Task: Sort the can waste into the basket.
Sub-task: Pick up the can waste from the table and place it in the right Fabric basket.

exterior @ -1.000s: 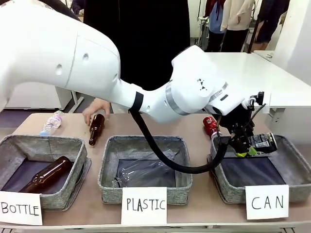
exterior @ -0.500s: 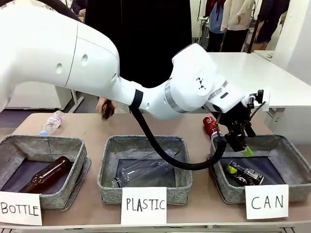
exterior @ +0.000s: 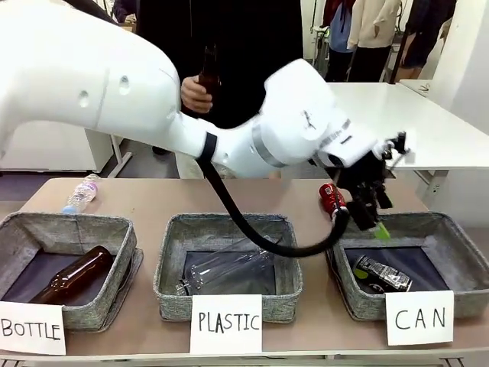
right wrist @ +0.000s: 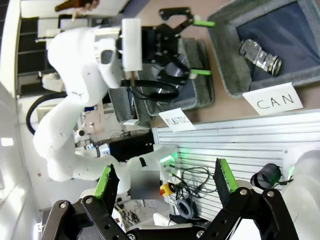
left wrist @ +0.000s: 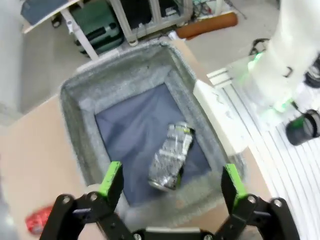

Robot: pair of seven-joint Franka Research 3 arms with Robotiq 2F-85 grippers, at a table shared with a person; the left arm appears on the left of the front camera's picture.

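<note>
**Both grippers wide, nothing held**

My left arm (exterior: 114, 84) reaches from my left across the middle, elbow high, with the wrist bent downward on my right side. My left gripper (exterior: 373, 220) points down at a marked tilt. Its green-padded fingers (left wrist: 111, 178) are spread wide with nothing clamped between them. My right gripper (right wrist: 165, 180) is likewise spread and empty, its pads (right wrist: 224, 176) far apart, facing toward my left arm.
</note>
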